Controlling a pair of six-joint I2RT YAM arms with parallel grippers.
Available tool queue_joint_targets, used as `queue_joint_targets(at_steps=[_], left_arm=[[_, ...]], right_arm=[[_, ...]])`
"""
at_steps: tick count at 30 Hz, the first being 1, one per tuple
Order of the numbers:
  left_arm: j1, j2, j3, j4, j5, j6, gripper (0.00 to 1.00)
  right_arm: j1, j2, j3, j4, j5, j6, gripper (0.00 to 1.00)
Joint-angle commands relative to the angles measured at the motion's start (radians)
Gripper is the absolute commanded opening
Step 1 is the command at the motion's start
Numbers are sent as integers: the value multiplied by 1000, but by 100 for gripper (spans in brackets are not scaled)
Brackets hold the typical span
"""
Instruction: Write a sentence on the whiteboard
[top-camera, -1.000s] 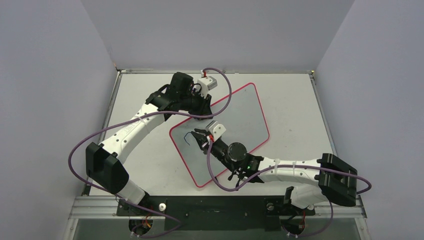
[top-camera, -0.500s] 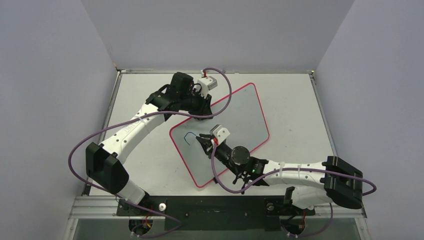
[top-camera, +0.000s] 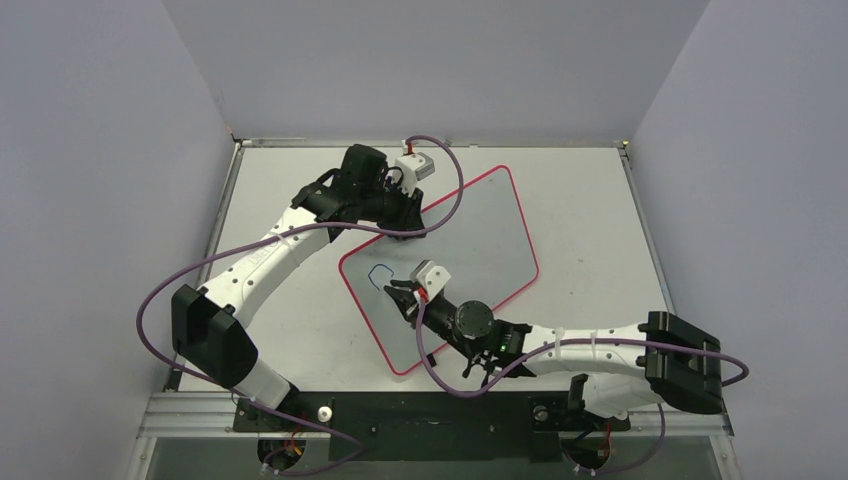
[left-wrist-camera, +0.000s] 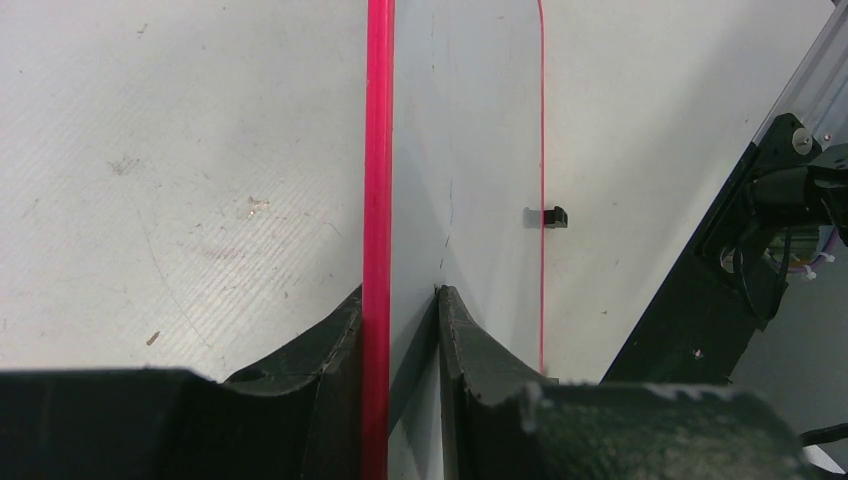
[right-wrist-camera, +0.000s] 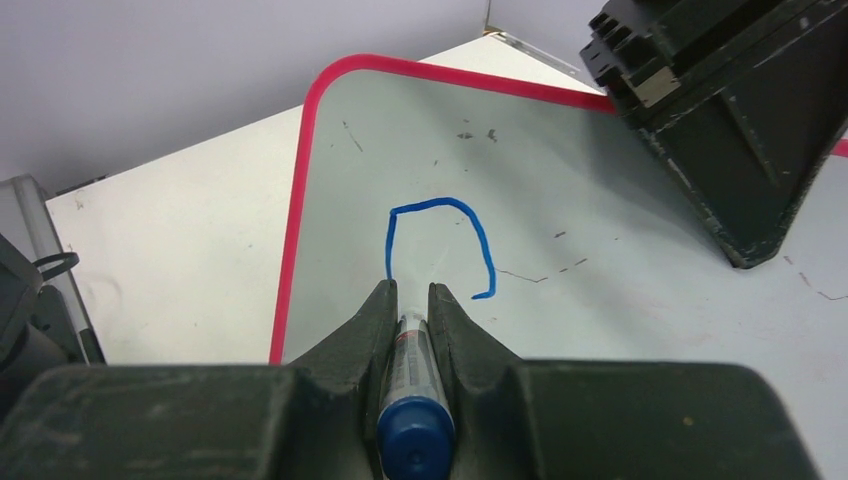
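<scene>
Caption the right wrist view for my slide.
Right gripper grips a blue-capped marker, tip on the whiteboard at an arched stroke.

I see the pale grey table (top-camera: 590, 215) carrying only the whiteboard (top-camera: 485, 235), which is held tilted and skewed near its middle, red rim showing.

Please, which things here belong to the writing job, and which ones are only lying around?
Belong to the job: whiteboard; blue marker in the right gripper; blue line drawn on the board; left gripper clamped on the board's edge.
Only there: table; purple cables; small black clip on the board's edge.
</scene>
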Motion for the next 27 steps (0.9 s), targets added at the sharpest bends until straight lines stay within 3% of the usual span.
queue_joint_targets(at_steps=[1, 12, 27], left_arm=[[-9, 1, -28, -32, -168, 132, 0], [-9, -2, -29, -32, -167, 130, 0], [-9, 0, -28, -31, -166, 129, 0]], right_arm=[[25, 18, 49, 11, -18, 10, 0], [39, 39, 88, 6, -12, -7, 0], [33, -69, 86, -54, 57, -102, 0]])
